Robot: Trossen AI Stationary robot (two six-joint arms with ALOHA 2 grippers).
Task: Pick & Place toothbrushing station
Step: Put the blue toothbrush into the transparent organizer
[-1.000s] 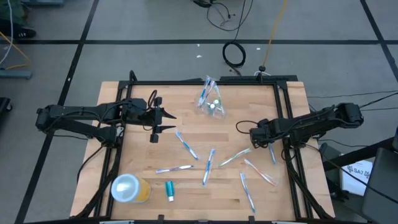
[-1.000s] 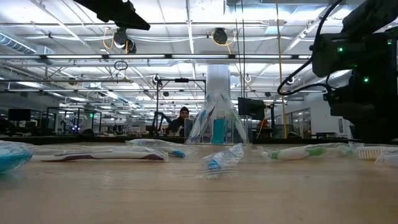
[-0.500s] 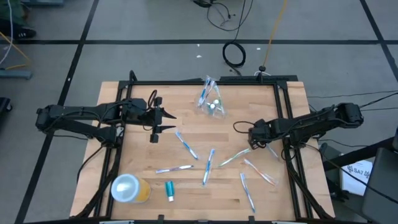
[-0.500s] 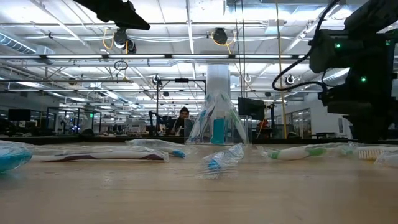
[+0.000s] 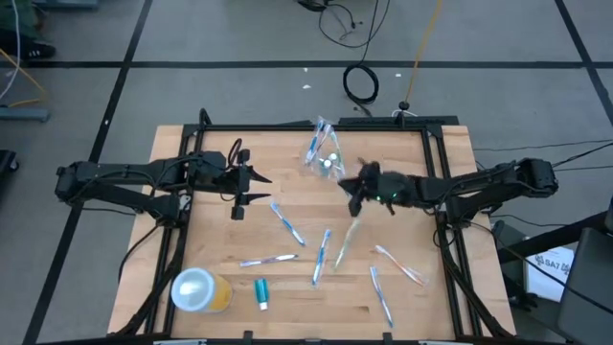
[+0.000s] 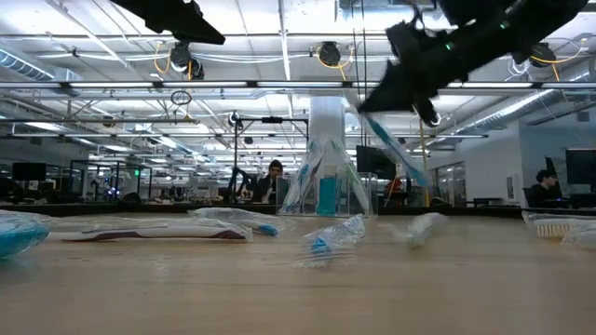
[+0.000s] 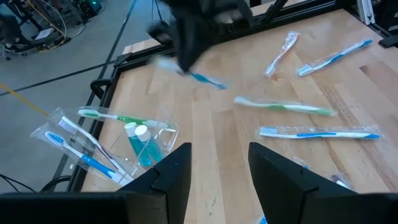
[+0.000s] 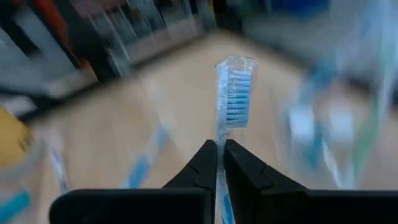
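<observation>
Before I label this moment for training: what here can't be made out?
- Right pincer, high view: motion blur hides where the pinched toothbrush ends.
- Clear cup, right wrist view: blur hides what is inside.
- Teal tube, low view: cut off by the picture edge.
- Left pincer, left wrist view: fingertips out of frame.

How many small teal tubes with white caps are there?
3: one tube lies on the wooden table beside the lidded orange-yellow cup; two tubes sit inside the clear plastic cup. Others may be hidden.
</observation>
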